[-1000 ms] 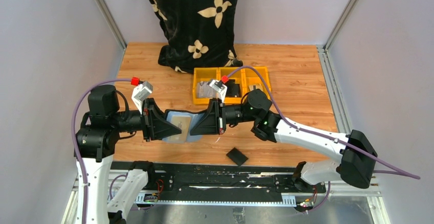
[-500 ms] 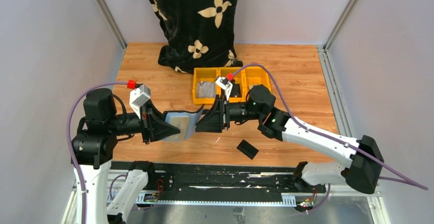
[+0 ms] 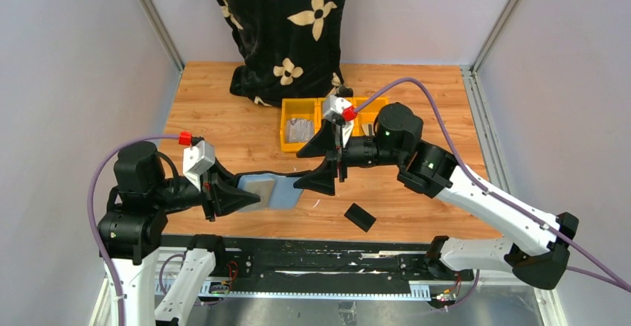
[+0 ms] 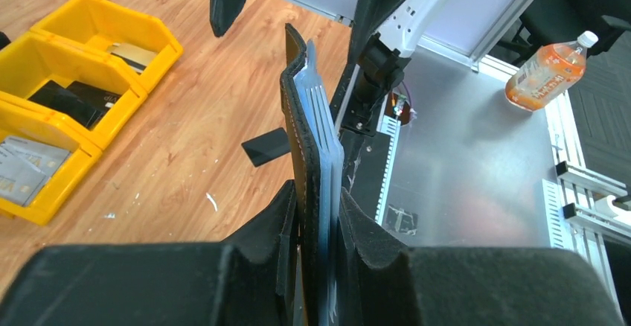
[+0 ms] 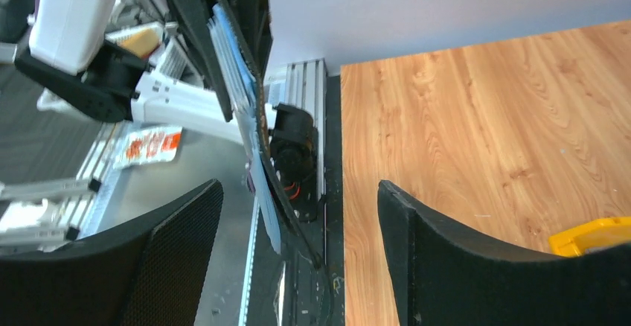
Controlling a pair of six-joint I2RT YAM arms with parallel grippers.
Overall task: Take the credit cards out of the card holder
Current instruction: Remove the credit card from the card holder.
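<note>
The card holder (image 3: 277, 190) hangs left of centre, its left end in the left gripper (image 3: 249, 198), with the right gripper (image 3: 298, 170) just to its right. Behind them sit the bins (image 3: 284, 129) (credit cards (image 3: 300, 129) in the leftmost). A slab (image 3: 360, 217) lies on the table (image 3: 223, 117), nearer the arms.

readable text: none | bottle label (image 4: 549, 74): blurred | credit cards (image 4: 22, 171): marks too small

Wooden counter (image 3: 223, 110) across the middle of the frame. On it: yellow bins (image 3: 296, 146) in a row near the upper middle, small black slab (image 3: 360, 217) lower middle, black flowered cloth (image 3: 283, 36) at the top.
</note>
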